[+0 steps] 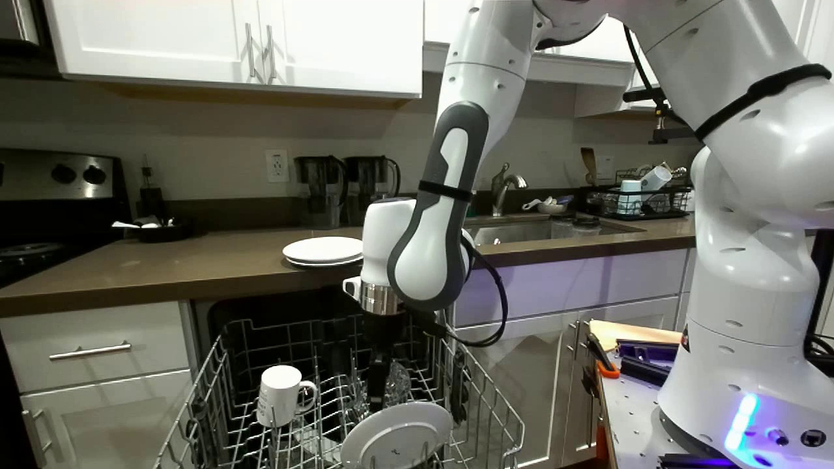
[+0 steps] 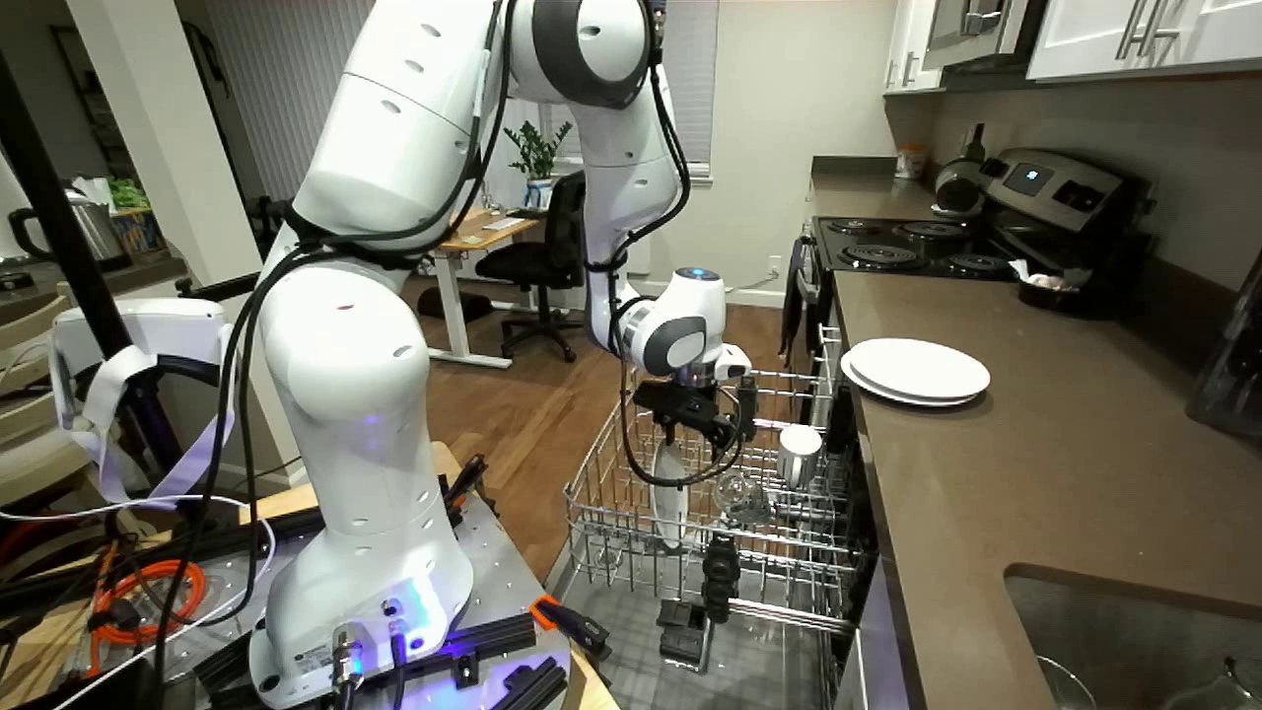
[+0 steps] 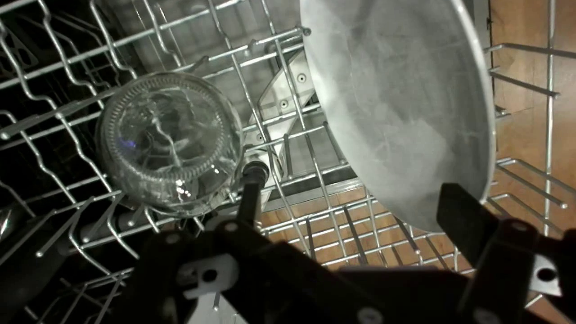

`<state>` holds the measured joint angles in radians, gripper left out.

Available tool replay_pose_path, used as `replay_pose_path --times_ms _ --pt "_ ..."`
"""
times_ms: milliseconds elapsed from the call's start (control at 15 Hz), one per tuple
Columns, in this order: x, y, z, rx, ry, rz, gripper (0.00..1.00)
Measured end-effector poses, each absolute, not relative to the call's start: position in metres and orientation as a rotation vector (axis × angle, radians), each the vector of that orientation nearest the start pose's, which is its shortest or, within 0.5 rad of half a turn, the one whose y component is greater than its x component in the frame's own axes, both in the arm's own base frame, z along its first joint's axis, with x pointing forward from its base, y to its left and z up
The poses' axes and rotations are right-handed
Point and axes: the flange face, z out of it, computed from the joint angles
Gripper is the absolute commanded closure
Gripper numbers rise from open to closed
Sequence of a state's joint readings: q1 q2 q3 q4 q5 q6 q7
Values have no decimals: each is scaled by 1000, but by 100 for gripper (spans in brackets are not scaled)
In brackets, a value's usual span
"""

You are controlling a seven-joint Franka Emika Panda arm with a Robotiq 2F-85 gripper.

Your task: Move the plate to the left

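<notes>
The white plate (image 1: 399,435) stands on edge, tilted, in the wire dishwasher rack (image 3: 549,135). It shows edge-on in an exterior view (image 2: 669,493) and fills the upper right of the wrist view (image 3: 400,103). My gripper (image 3: 353,202) points down into the rack and is open with nothing held. Its right finger overlaps the plate's lower end in the wrist view; I cannot tell if they touch. The left finger is over rack wires near a clear glass. In an exterior view the gripper (image 1: 378,387) is just behind the plate's upper rim.
The upside-down clear glass (image 3: 171,144) sits beside the plate. A white mug (image 1: 279,396) stands in the rack, also visible in an exterior view (image 2: 799,454). Upright rack tines surround the plate. Stacked white plates (image 1: 324,250) lie on the brown counter (image 2: 1065,444) near its edge.
</notes>
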<state>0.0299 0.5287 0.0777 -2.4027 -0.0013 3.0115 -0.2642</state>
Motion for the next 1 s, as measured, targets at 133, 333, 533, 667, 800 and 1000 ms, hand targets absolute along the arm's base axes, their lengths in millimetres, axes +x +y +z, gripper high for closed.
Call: replay_pose_path --times_ms 133,333,533,667,800,1000 --pt "488 56 118 -3061 -542 -132 0" --pt "489 56 138 -3065 -535 -64 0" --pt "483 59 152 -3053 -535 52 0" --pt "476 64 157 -3026 -514 162 0" --pt "469 68 159 -3000 -484 247 0" --pt "461 75 159 -2988 -491 257 0"
